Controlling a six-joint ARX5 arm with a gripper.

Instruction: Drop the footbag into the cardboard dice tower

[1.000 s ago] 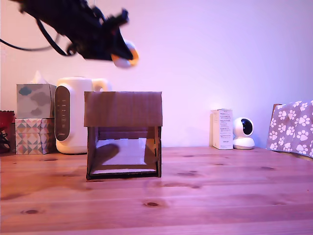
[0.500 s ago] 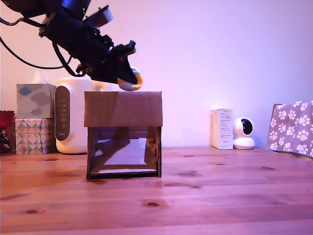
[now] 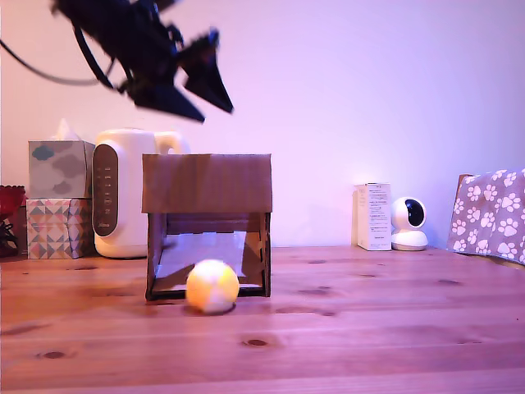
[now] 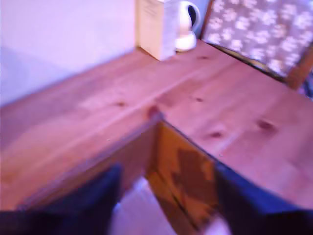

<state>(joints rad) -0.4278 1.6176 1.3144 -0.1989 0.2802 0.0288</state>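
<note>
1. The gripper (image 3: 217,115) hangs high at the exterior view's upper left, above the tower (image 3: 207,184) and clear of it. Its two dark fingers are spread apart with nothing between them. Its outline is blurred.
2. The footbag (image 3: 212,286) lies on the table (image 3: 369,328) at the foot of the tower's front opening, about at the middle of that opening. It is well below the gripper, roughly under the fingertips, and the tower's plain upper band sits between the two in height.
3. The footbag appears to rest against the tower's base edge, though the flat angle does not confirm contact.
4. The tower stands upright, with dark side walls and a pale ramp (image 3: 201,250) visible behind the footbag.
5. The wrist view is blurred. Its fingers (image 4: 93,205) stand wide apart, with the tower's top corner showing in the gap between them.
6. The table is knotty wooden planking.
7. The wall (image 3: 369,98) is plain and pale.
8. At the exterior view's left, behind the tower, stand a white appliance (image 3: 123,193) and two stacked tissue boxes (image 3: 59,197). A red object (image 3: 8,201) is cut off at the edge.
9. At the exterior view's right stand a white carton (image 3: 374,216) and, just beside it, a small white camera (image 3: 408,223). A paw-print cloth (image 3: 492,213) is at the edge.
</note>
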